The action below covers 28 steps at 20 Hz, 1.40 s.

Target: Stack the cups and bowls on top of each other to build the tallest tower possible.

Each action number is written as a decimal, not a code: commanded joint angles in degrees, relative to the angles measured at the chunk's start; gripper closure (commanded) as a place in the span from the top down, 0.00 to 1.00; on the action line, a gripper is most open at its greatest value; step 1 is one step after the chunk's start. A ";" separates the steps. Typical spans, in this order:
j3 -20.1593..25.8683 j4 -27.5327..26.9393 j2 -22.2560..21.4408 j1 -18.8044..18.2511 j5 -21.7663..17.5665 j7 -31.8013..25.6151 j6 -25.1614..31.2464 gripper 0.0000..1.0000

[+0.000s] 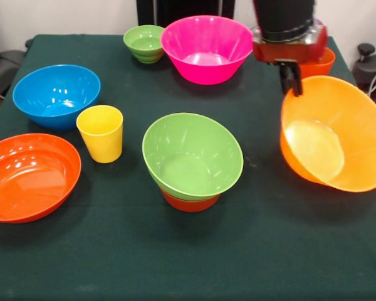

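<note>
While a shallow orange bowl (30, 176), a blue bowl (56, 95) and a yellow cup (101, 133) wait at the left of the bench (188, 263), the tower (192, 163) stands mid-bench as a medium green bowl (193, 155) on a small red-orange bowl (189, 202). Right of it, the gripper (292, 80) is closed narrow on the far rim of the large yellow-orange bowl (335, 135), which hangs tilted with its mouth facing the camera. Judging by this, the tower lies left of and nearer than the gripper, so the bowl likely must travel leftward and be levelled.

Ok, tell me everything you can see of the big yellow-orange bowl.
The big yellow-orange bowl is glossy, plastic-looking and round, with a paler flat bottom inside. It is tilted steeply, its opening facing left and toward the camera, at the table's right side. The gripper pinches its upper rim. Whether its lower edge rests on the green cloth cannot be told.
</note>
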 commanded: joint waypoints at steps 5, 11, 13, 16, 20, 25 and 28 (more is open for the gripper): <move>24.22 6.39 7.26 -14.62 -10.31 -11.12 -2.39 0.00; 30.63 4.18 11.06 -17.91 -13.67 -9.60 -0.78 0.00; 32.14 3.42 11.90 -18.44 -14.48 -9.24 -0.10 0.00; 34.76 3.76 12.80 -19.53 -15.22 -8.13 -0.15 0.00; 37.21 3.49 13.61 -21.08 -16.34 -7.68 1.46 0.00; 39.44 5.18 13.45 -23.91 -18.23 -7.40 3.00 0.00; 39.86 6.19 12.78 -25.74 -19.58 -7.54 4.46 0.00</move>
